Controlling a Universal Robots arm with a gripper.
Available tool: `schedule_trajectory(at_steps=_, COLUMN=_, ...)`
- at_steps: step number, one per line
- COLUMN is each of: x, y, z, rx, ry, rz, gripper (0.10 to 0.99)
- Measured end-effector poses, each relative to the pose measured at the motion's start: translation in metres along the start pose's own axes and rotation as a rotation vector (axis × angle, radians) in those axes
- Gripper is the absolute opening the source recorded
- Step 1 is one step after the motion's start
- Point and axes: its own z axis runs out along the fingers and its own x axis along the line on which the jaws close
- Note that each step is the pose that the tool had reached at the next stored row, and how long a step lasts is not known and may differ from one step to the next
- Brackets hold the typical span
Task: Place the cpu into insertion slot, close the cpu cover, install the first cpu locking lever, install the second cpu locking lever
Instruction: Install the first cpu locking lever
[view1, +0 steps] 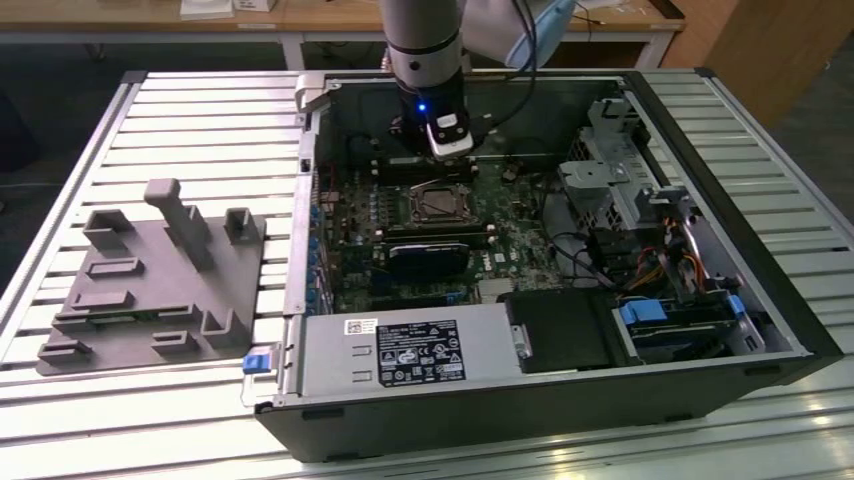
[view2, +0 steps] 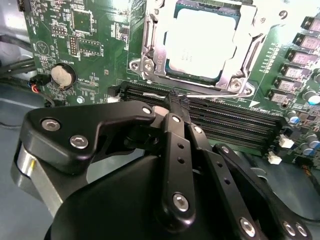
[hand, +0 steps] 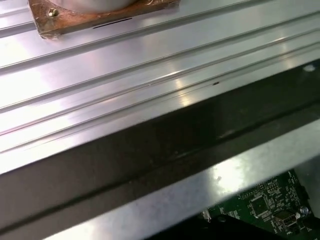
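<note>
The cpu (view2: 200, 40) lies flat in the insertion slot (view1: 438, 203) on the green board, its pale silver face showing. The cpu cover (view2: 235, 75) is down, its silvery frame lying over the chip's edges. A thin metal locking lever (view2: 225, 95) runs along the socket's side that faces the black memory slots. My gripper (view2: 177, 102) is shut, and its black tips rest at this lever between the socket and the memory slots. I cannot tell whether they pinch it. In the exterior view the gripper (view1: 449, 165) hangs inside the open case, just behind the socket.
The open computer case (view1: 747, 300) walls me in, with a power supply (view1: 400, 352), drive bays (view1: 667, 320) and a black card (view1: 427, 252) nearby. Memory slots (view2: 225, 122) and a coin battery (view2: 62, 75) flank the tips. A grey fixture (view1: 147, 280) sits on the slatted table (hand: 125, 75).
</note>
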Motion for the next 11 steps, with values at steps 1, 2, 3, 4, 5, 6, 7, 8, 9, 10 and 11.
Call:
schedule_trajectory(at_steps=1, x=-0.0003, y=0.0005, z=0.0004, rx=0.001, ry=-0.0009, rz=0.005, gripper=0.106)
schedule_trajectory(at_steps=2, x=-0.0006, y=0.0010, z=0.0007, rx=0.002, ry=-0.0017, rz=0.010, gripper=0.106)
schedule_trajectory(at_steps=3, x=-0.0010, y=0.0014, z=0.0010, rx=0.002, ry=-0.0025, rz=0.015, gripper=0.106)
schedule_trajectory(at_steps=4, x=-0.0013, y=0.0019, z=0.0013, rx=0.003, ry=-0.0033, rz=0.019, gripper=0.106)
schedule_trajectory(at_steps=5, x=-0.0016, y=0.0023, z=0.0016, rx=0.004, ry=-0.0041, rz=0.023, gripper=0.106)
schedule_trajectory(at_steps=6, x=-0.0018, y=0.0027, z=0.0019, rx=0.005, ry=-0.0049, rz=0.027, gripper=0.106)
schedule_trajectory(at_steps=7, x=-0.0021, y=0.0031, z=0.0022, rx=0.006, ry=-0.0057, rz=0.032, gripper=0.106)
schedule_trajectory(at_steps=8, x=-0.0020, y=0.0033, z=0.0027, rx=0.006, ry=-0.0064, rz=0.036, gripper=0.106)
schedule_trajectory(at_steps=9, x=-0.0019, y=0.0036, z=0.0030, rx=0.007, ry=-0.0070, rz=0.039, gripper=0.106)
schedule_trajectory(at_steps=10, x=-0.0017, y=0.0039, z=0.0034, rx=0.007, ry=-0.0075, rz=0.042, gripper=0.106)
schedule_trajectory(at_steps=11, x=-0.0015, y=0.0042, z=0.0037, rx=0.008, ry=-0.0080, rz=0.046, gripper=0.106)
